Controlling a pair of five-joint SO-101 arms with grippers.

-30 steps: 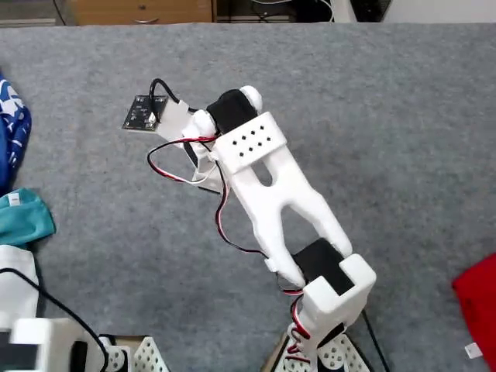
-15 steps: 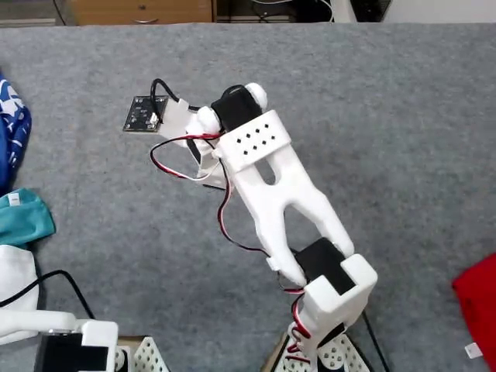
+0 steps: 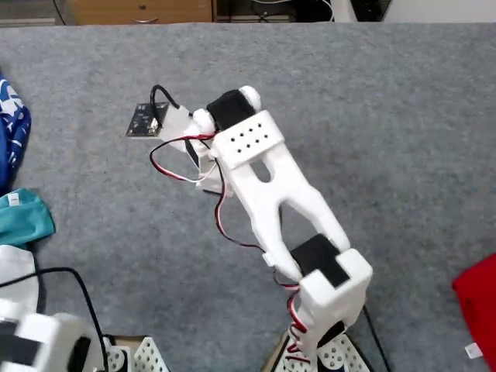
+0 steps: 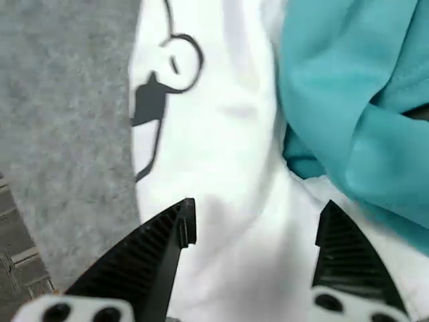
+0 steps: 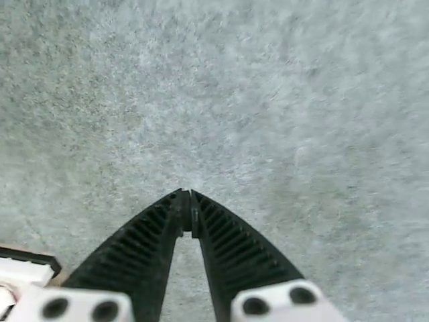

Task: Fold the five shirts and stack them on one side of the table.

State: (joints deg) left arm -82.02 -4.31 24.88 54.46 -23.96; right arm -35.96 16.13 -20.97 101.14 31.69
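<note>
Now the left gripper point(image 4: 258, 208) hangs spread over the white shirt point(image 4: 221, 134), which touches the teal shirt point(image 4: 348, 100). It looks soft, light and limp, so probably best pinched at a fold near its edge.

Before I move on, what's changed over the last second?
The left arm, at the near left corner by the white shirt, came down; the left pincer is open over it, holding nothing. The right arm barely shifted, right pincer shut over the table. The teal shirt, blue shirt and red shirt stayed put.
</note>
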